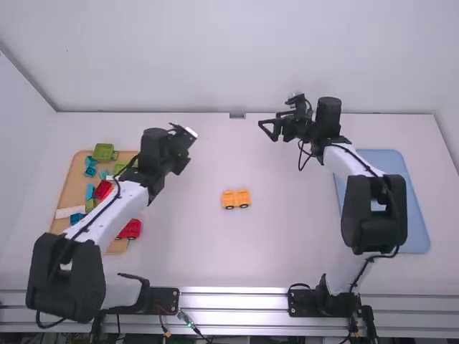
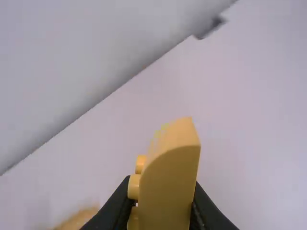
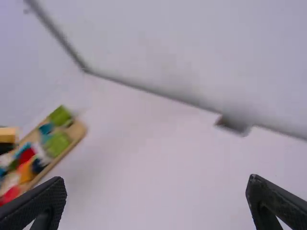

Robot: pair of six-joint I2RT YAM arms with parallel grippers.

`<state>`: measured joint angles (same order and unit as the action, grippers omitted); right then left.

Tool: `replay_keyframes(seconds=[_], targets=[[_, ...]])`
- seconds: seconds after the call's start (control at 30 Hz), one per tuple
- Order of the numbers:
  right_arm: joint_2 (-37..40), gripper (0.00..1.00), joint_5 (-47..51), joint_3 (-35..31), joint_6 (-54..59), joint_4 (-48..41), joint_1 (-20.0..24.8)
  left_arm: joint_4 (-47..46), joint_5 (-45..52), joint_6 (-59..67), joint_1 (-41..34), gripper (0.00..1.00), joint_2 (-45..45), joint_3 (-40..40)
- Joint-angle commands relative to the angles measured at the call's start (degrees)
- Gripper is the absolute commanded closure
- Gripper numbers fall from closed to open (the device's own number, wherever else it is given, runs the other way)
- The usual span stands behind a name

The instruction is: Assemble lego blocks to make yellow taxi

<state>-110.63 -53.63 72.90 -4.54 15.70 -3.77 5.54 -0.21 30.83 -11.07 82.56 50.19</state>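
A: Left end effector [image 1: 187, 134] is up over the far left of the surface [image 1: 208, 258], pinching a curved yellow block [image 2: 168, 191], its studs out to one side!

B: And the right end effector [image 1: 277, 115]?

A: Spread wide, nothing between the fingers, up at the far right!

B: Centre stage, the orange-yellow wheeled piece [image 1: 235, 199] sits on the surface, between the wooden tray [image 1: 72, 188] of mixed blocks and the blue tray [image 1: 414, 208]!
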Motion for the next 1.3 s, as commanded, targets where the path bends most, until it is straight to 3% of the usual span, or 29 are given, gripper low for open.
replay_keyframes(seconds=[0.0,0.27,0.47,0.57,0.77,1.0,1.27], targets=[[-2.71,0.01,-15.98,3.82,-0.63,0.17,-1.16,1.46,-0.61,4.98,-2.62,0.99,3.30,0.96],[-4.37,0.01,-19.45,3.82,-0.61,-1.64,-4.07,1.70,3.41,7.19,-7.06,0.99,8.96,4.94],[-4.37,0.05,-13.73,3.85,0.55,-8.22,-7.23,4.31,2.51,6.97,-10.19,0.99,9.57,4.92],[-4.37,0.08,-13.60,3.85,1.84,-9.70,-7.96,5.07,3.65,6.95,-10.71,0.98,9.57,4.92],[-4.37,0.27,-14.03,3.85,1.36,-10.73,-8.79,5.90,9.14,6.43,-10.69,0.99,9.57,4.92],[-4.37,0.32,-13.97,3.85,1.99,-12.28,-10.36,5.88,13.07,6.03,-10.95,0.99,9.57,4.92],[-4.37,0.40,-12.52,3.85,1.97,-14.71,-11.23,7.02,11.17,5.42,-11.47,0.98,9.57,4.90]])
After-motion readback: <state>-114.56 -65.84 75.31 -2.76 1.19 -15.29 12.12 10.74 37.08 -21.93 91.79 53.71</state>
